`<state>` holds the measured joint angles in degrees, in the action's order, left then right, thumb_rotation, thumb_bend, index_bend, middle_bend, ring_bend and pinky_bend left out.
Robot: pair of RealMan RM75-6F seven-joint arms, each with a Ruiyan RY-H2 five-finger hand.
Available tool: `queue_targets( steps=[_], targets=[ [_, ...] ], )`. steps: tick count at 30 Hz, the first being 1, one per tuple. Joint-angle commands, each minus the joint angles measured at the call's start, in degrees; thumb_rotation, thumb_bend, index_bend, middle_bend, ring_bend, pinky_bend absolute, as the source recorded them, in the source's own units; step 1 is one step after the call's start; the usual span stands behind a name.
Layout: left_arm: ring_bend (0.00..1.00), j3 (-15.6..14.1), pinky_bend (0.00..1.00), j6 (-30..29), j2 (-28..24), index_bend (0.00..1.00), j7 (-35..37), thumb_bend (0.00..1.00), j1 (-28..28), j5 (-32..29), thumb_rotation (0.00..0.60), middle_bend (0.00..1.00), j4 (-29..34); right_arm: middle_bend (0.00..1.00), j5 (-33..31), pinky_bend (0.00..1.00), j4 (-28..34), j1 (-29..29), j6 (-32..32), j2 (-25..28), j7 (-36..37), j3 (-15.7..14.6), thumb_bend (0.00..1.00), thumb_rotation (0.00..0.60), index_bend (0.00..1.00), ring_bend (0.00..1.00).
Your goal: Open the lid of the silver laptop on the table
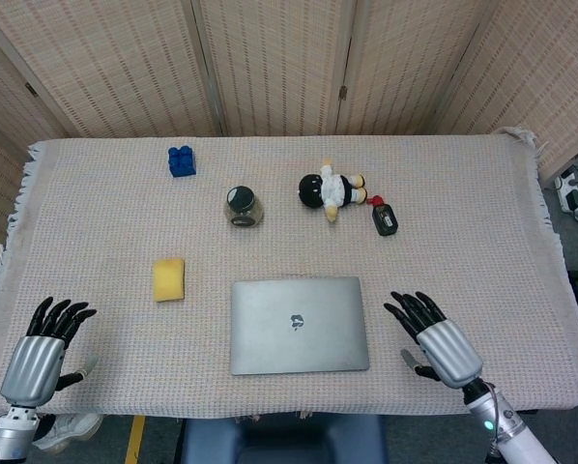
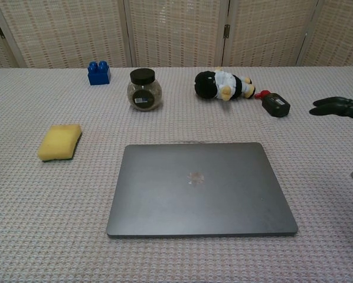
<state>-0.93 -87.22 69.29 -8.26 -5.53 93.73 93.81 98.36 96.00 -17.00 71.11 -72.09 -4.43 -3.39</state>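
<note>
Silver laptop (image 1: 300, 325), lid shut flat, small logo at lid centre, no legible writing; sits lower centre of the woven, fringed tablecloth (image 1: 463, 222), with bare cloth on both sides. Right hand (image 1: 432, 338) just right of the laptop, not touching, fingers spread, holding nothing; left hand (image 1: 45, 343) at lower left, well apart, fingers likewise spread and empty. Left of the laptop: yellow sponge (image 1: 169, 279). Behind: black-lidded glass jar (image 1: 242, 206) with unreadable label, blue block (image 1: 181, 160), plush toy (image 1: 330, 189).
</note>
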Motion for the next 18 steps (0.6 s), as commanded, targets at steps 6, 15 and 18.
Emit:
queue_targets(
  steps=[6, 15, 18],
  targets=[
    [0.14, -1.1, 0.00, -1.0, -0.4, 0.26, 1.0, 0.28, 0.6, 1.7, 0.600, 0.22, 0.0, 0.00, -0.7, 0.00, -0.2, -9.2, -12.7, -8.5, -4.2, 2.5, 0.45, 0.600, 0.00, 0.03],
    [0.14, -1.6, 0.00, -1.8, -0.8, 0.26, 2.3, 0.28, 1.2, 2.4, 0.600, 0.22, -0.3, 0.00, -3.4, 0.00, -4.8, -14.6, -20.1, -17.0, -9.0, 3.8, 0.43, 0.600, 0.00, 0.00],
    [0.14, -1.8, 0.00, -1.6, -0.9, 0.26, 2.5, 0.28, 1.4, 2.1, 0.600, 0.22, -0.6, 0.00, -3.8, 0.00, -6.4, -15.8, -21.0, -19.1, -10.1, 4.0, 0.43, 0.600, 0.00, 0.00]
  ],
)
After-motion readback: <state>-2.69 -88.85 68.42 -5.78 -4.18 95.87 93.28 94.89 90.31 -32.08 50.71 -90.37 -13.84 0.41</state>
